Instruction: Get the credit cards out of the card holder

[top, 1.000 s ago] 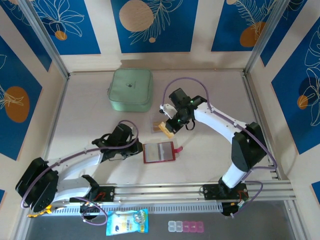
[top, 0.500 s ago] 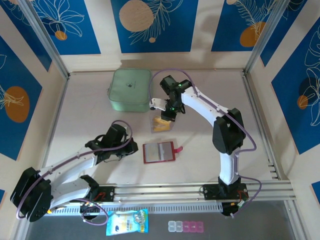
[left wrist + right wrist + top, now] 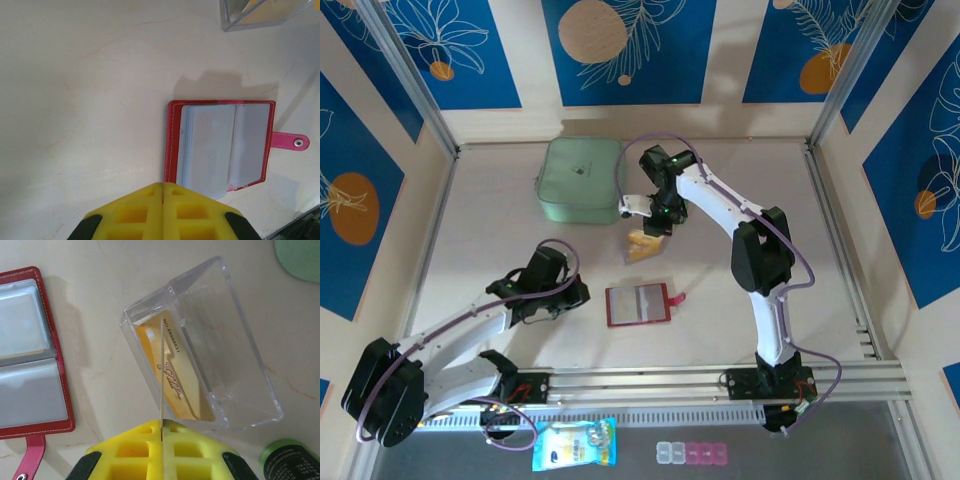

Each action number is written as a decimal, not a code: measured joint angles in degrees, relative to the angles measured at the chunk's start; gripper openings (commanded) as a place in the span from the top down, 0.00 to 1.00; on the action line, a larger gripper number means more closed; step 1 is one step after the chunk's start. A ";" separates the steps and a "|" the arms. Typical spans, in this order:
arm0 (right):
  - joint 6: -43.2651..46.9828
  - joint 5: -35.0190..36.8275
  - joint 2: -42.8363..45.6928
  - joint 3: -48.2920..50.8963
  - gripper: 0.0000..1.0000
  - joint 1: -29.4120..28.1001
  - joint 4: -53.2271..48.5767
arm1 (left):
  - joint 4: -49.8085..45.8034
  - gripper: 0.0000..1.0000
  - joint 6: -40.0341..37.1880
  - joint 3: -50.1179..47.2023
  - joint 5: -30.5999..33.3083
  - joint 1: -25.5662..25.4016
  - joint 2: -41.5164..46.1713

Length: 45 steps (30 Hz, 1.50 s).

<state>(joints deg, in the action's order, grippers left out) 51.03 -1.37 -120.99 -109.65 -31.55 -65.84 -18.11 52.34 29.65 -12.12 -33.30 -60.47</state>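
Right wrist: credit card (image 3: 161,385) between closed jaws

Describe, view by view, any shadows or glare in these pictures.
Left wrist: the red folding leather-like wallet throws a soft shadow onto the pale table beside it. Right wrist: the clear rectangular plastic box glints along its edges. Top external: even light.

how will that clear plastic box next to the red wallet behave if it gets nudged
The clear plastic box looks thin-walled, with just an orange card lying inside, so it is probably light and would likely slide on the smooth table. Its walls look rigid, so it should keep its shape rather than flex.
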 measured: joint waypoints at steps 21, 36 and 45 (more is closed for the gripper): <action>1.90 -2.08 -0.83 -2.89 1.00 1.57 0.92 | -0.42 0.95 -0.37 0.00 -0.02 0.63 -0.02; 2.03 -3.43 -2.95 -1.92 1.00 2.21 1.01 | -0.42 0.95 -0.37 0.02 -0.17 0.85 -0.52; 1.01 -4.39 -2.95 1.57 1.00 1.20 0.15 | -0.39 0.95 -0.35 0.02 -1.01 0.94 -0.83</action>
<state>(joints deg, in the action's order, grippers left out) 52.03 -5.76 -123.94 -108.07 -30.35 -65.69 -18.50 51.99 29.67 -13.13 -32.36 -61.30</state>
